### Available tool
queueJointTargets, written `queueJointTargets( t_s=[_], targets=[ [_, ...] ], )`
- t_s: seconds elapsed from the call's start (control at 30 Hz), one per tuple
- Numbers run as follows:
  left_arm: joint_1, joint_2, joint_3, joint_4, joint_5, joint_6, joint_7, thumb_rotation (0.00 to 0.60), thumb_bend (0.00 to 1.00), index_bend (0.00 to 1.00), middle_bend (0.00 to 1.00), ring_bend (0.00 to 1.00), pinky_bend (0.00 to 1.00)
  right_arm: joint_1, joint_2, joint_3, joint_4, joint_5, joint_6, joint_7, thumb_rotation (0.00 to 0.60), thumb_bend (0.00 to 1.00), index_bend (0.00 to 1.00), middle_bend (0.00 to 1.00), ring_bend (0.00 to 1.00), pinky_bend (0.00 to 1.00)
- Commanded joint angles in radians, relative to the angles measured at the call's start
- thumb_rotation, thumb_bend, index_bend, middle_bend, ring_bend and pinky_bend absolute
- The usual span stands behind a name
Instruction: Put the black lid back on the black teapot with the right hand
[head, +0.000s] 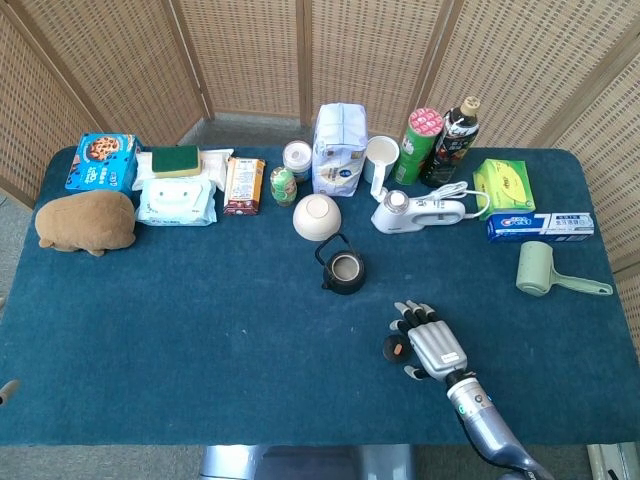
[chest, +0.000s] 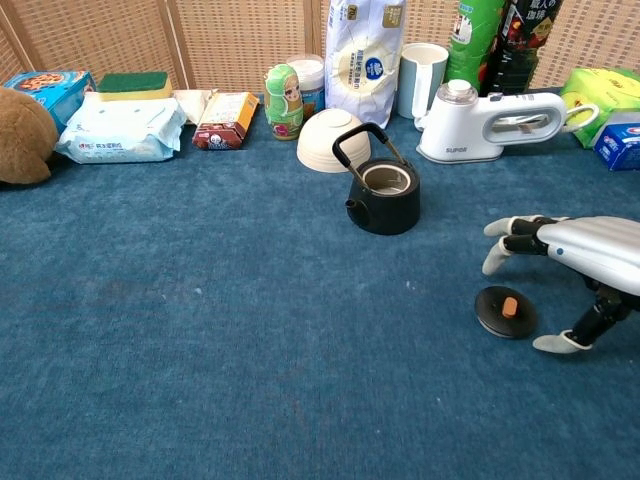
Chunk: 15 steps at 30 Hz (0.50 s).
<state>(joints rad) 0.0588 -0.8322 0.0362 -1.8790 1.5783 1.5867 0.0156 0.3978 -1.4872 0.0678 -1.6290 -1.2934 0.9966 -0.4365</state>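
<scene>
The black lid (chest: 505, 311) with its little orange knob sits flat on the blue table (chest: 200, 350) in the lower right of the chest view, well apart from the black teapot (chest: 383, 193), which stands open near the middle with its handle up. The right hand (chest: 575, 268) hangs over the lid with fingers spread, released and gripping nothing. Just behind the teapot there's a white bowl (chest: 333, 139) turned upside down, and only a fingertip of the left hand is visible, at the left edge of the head view.

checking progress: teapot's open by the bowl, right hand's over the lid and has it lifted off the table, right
Not quite. The lid lies flat on the table, not lifted: the chest view shows the right hand above it with fingers spread, holding nothing. The rest is right: the teapot stands open by the bowl.
</scene>
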Motion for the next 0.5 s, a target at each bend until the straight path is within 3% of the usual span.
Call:
queueJointTargets(
  t_s=[0.03, 0.5],
  targets=[
    [-0.002, -0.001, 0.001, 0.0, -0.001, -0.005, 0.004, 0.6, 0.09, 0.0, 0.0, 0.0, 0.02, 0.005, 0.001, -0.001, 0.0, 0.007, -0.002, 0.005, 0.6, 0.25, 0.27, 0.07, 0.04, 0.0],
    [-0.004, -0.005, 0.001, -0.005, -0.004, -0.012, 0.013, 0.6, 0.09, 0.0, 0.0, 0.0, 0.02, 0.031, -0.012, -0.005, 0.007, 0.051, -0.019, -0.003, 0.6, 0.26, 0.33, 0.07, 0.04, 0.0]
  ],
)
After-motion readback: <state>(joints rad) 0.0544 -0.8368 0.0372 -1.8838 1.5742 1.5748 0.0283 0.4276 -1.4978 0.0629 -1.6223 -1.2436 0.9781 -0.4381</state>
